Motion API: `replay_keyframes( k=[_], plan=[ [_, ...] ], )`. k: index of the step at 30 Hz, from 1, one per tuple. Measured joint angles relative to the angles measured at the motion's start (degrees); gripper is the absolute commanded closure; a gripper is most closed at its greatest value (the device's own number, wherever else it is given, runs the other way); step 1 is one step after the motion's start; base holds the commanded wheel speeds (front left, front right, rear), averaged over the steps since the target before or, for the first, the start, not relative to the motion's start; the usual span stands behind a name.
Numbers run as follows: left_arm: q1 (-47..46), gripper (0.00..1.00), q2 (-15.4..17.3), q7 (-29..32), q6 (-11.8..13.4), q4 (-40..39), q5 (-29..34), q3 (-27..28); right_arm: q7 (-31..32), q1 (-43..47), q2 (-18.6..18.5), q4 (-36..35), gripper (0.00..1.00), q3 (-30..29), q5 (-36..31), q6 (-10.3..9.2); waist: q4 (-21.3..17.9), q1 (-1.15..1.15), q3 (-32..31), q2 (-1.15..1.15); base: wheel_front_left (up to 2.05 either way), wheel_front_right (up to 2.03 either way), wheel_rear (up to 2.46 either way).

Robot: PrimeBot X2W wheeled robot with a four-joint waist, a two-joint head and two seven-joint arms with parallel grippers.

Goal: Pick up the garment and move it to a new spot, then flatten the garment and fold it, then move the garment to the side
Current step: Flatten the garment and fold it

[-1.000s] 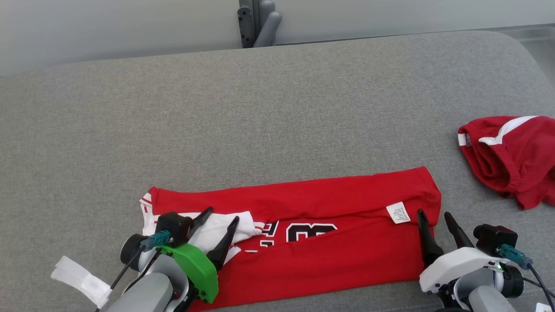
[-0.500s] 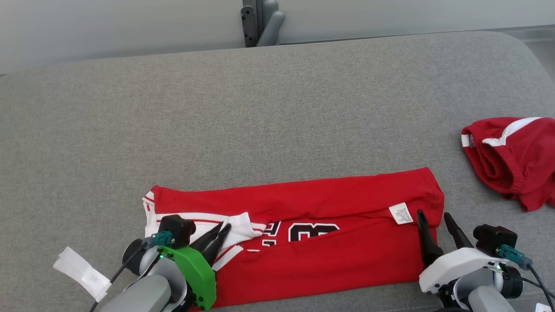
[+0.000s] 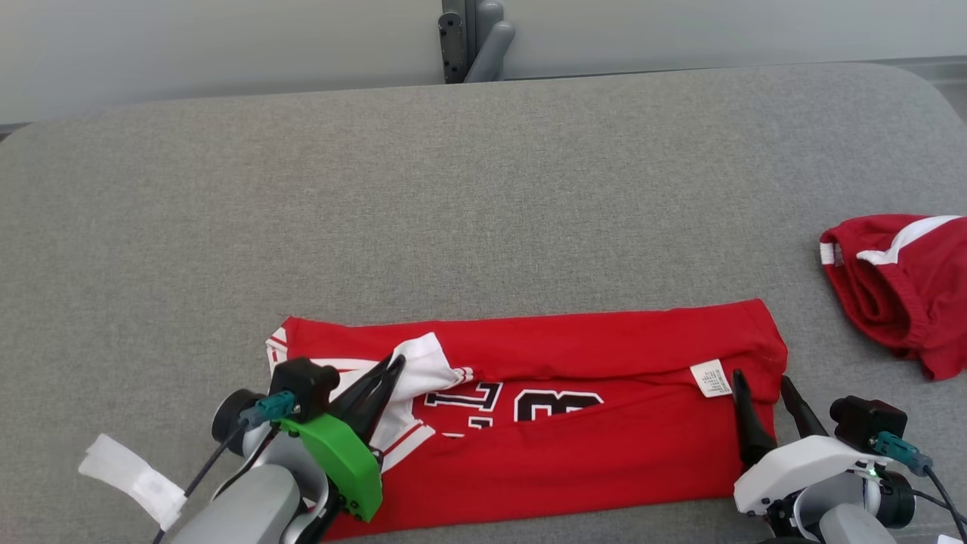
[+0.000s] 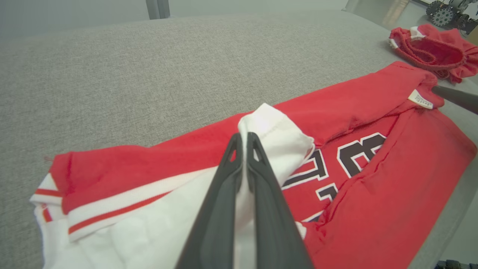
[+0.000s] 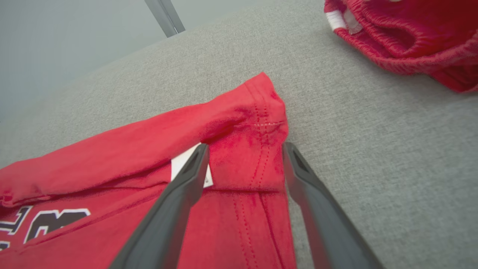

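I take the grey pad (image 3: pixel 483 189) as my reference for everything. The garment (image 3: pixel 574 446), a red jersey with black-and-white lettering, lies folded into a long band along the pad's near edge, lengthwise from left to right, with more bare pad on its left than on its right.

My left gripper (image 3: pixel 393 366) is at the pad's near-left, over the jersey's left end. In the left wrist view its fingers (image 4: pixel 224 194) are pressed together with a white fold of sleeve (image 4: pixel 276 134) clamped between them, and that fold stands up off the cloth around it.

My right gripper (image 3: pixel 761 379) is at the pad's near-right, over the jersey's other end, with its jaws spread and nothing between them gripped. In the right wrist view one finger (image 5: pixel 179 194) lies across the white care label (image 3: pixel 712 378) and the other runs just along the jersey's stitched side hem. I cannot tell whether the tips press on the fabric.

A second red piece with white trim (image 3: pixel 899 302) sits bunched at the pad's right edge, well apart from the jersey. A grey post (image 3: pixel 476 41) stands behind the pad's far edge
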Motion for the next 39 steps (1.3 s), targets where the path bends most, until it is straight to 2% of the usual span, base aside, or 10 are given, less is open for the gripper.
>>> replay_keyframes(
  k=[3, 6, 9, 10, 12, 15, 20, 28, 33, 39],
  plan=[
    [3.35, 0.78, -0.86, 0.01, 0.0, -2.01, 3.88, 3.69, 0.0, 0.46, 0.22, 0.21, 0.0, -0.12, 0.09, 0.0, 0.64, 0.0, -0.55, 0.0, 0.0, 0.0, 0.0],
    [6.42, 0.75, -1.72, 0.0, 0.0, -4.12, 8.05, 8.11, 0.0, 0.59, 0.4, 0.3, 0.0, -0.04, 0.13, 0.0, 1.36, 0.0, -1.16, 0.0, 0.0, 0.0, 0.0],
    [10.06, 0.8, -2.89, 0.0, 0.0, -6.12, 11.82, 11.41, 0.0, 0.75, 0.47, 0.51, 0.0, -0.03, 0.13, -0.01, 1.95, 0.0, -1.83, 0.0, 0.0, 0.0, 0.0],
    [11.41, 0.62, -3.43, 0.0, 0.0, -6.66, 13.01, 12.34, 0.0, 0.8, 0.48, 0.52, 0.0, -0.03, 0.13, 0.0, 2.13, 0.0, -2.01, 0.0, 0.0, 0.0, 0.0],
    [13.83, 0.0, -4.48, 0.0, 0.0, -6.69, 13.97, 13.55, 0.0, 0.82, 0.52, 0.57, 0.0, 0.05, 0.11, 0.0, 2.43, 0.0, -2.29, 0.0, 0.0, 0.0, 0.0],
    [17.41, 0.0, -6.08, 0.0, 0.0, -5.31, 15.17, 15.35, 0.0, 0.83, 0.38, 0.59, 0.0, 0.24, 0.12, 0.0, 2.63, 0.0, -2.48, 0.0, 0.0, 0.0, 0.0],
    [24.4, 0.0, -9.44, 0.0, 0.73, -3.72, 19.69, 22.9, 0.0, 0.94, -0.15, 0.53, 0.0, 0.02, 0.23, 0.0, 2.38, 0.0, -2.45, 0.0, 0.0, 0.0, 0.0],
    [26.2, 0.0, -11.94, 0.0, 2.8, -8.93, 28.15, 32.77, 0.0, 1.48, -0.25, 0.4, 0.0, -0.62, 0.25, 0.0, 2.62, 0.0, -3.1, 0.0, 0.0, 0.0, 0.0],
    [24.66, 0.0, -13.57, 0.0, 2.5, -9.02, 31.81, 34.96, 0.0, 1.41, -0.05, 0.36, 0.0, -0.05, 0.03, 0.0, 2.22, 0.0, -3.5, 0.0, 0.0, 0.0, 0.0],
    [20.19, 0.0, -15.38, 0.0, 1.92, -3.6, 34.17, 34.28, 0.0, 1.24, 0.09, 0.67, 0.0, 0.51, 0.01, -0.01, 1.24, 0.0, -3.4, 0.0, 0.0, 0.0, 0.0]
  ],
)
